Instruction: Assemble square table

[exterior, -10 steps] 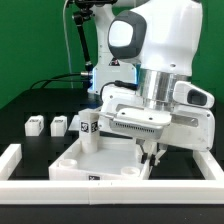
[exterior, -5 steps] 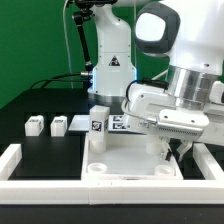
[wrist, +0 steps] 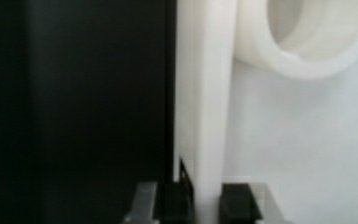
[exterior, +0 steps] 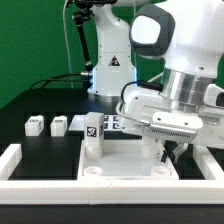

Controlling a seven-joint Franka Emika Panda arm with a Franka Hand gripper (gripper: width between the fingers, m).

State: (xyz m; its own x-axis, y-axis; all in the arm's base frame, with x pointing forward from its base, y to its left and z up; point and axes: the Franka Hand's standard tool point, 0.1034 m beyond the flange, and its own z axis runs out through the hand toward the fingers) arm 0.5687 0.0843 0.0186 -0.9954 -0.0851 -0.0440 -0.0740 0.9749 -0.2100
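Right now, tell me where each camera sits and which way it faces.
Exterior view: off the arm, outside the border rail, facing the tabletop, a leg standing on it, and the arm with its jaws.
Wrist view: on the wrist, looking along the jaws onto the tabletop edge they clamp; only jaw tips show.
Shared: tabletop and jaws.

the tabletop (exterior: pixel 125 158) is plain white. the upright leg (exterior: pixel 93 137) is white with a black-and-white tag. the desk (exterior: pixel 30 105) is black, the backdrop (exterior: pixel 30 40) green, the arm (exterior: pixel 185 40) white and grey.
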